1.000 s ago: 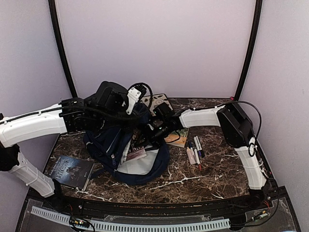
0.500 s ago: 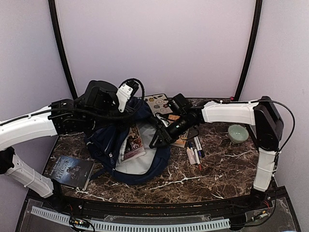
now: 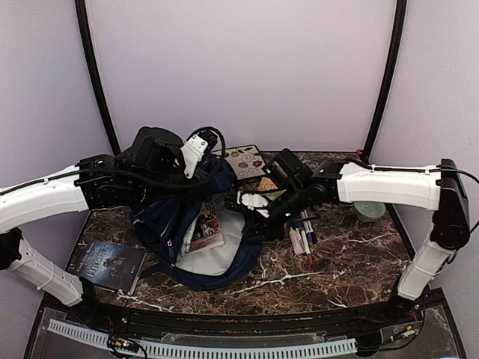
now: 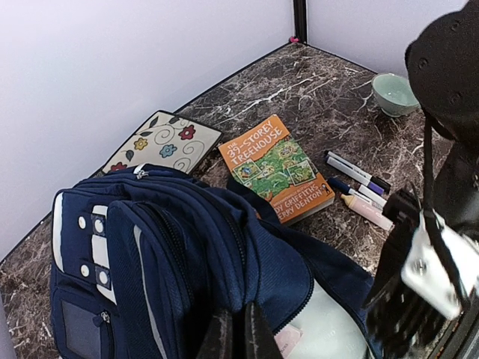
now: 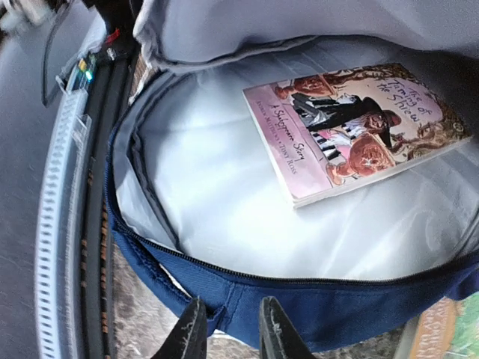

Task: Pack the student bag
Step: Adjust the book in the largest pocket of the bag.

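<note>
The student bag [image 3: 159, 223] lies open in the middle of the table, navy blue with pale grey lining [image 5: 224, 187]. A pink paperback [image 5: 359, 127] lies loose inside it, seen also from above as the paperback [image 3: 207, 224]. My left gripper [image 4: 239, 333] is shut on a fold of the bag's upper navy flap [image 4: 172, 247] and holds it raised. My right gripper [image 5: 232, 333] is at the bag's right rim [image 5: 337, 299]. Its fingers stand a narrow gap apart with nothing between them. In the top view the right gripper [image 3: 251, 218] sits against that rim.
An orange book [image 4: 277, 168], several pens [image 4: 359, 187] and a pale green bowl [image 4: 393, 91] lie right of the bag. A flowered pad [image 4: 161, 142] lies behind it. A dark book [image 3: 108, 263] lies at the front left. Black uprights stand at the back corners.
My right gripper came out of the bag, leaving the pink paperback inside, moved to the right rim and narrowed its jaws. The left gripper kept its hold.
</note>
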Tool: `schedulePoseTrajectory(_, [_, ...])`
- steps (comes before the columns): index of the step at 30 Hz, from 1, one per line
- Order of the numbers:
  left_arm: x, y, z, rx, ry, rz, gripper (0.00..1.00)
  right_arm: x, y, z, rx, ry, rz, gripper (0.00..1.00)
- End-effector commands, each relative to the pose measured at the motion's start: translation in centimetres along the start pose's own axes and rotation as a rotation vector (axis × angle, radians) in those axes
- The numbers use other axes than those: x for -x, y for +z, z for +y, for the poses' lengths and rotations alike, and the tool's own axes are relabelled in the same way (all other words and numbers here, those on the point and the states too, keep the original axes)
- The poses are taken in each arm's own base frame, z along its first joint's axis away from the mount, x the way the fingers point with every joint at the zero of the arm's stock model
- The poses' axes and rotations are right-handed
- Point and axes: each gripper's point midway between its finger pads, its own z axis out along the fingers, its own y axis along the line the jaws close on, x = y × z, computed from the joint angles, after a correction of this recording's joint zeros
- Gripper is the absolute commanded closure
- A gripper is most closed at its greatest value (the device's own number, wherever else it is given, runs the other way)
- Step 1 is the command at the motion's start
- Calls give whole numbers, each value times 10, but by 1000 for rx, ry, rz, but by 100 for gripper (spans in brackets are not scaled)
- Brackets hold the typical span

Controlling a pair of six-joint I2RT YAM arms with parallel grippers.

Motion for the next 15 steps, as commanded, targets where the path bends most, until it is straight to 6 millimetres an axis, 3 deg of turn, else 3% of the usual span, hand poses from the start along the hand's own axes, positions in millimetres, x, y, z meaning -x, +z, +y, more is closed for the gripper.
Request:
schedulePoseTrajectory(1, [43, -29, 8, -23, -61, -162, 100, 8, 19, -19, -196, -312, 88, 74])
schedulePoseTrajectory(6, [50, -33, 10, -31, -68, -174, 100, 26, 39, -37, -318, -410, 99, 54])
schedulePoseTrajectory(10, [49, -32, 7, -46, -65, -165, 100, 36, 57, -44, -351, -440, 101, 50])
schedulePoseTrajectory(15, [51, -32, 4, -60, -63, -164, 100, 29, 79, -45, -344, -492, 123, 49])
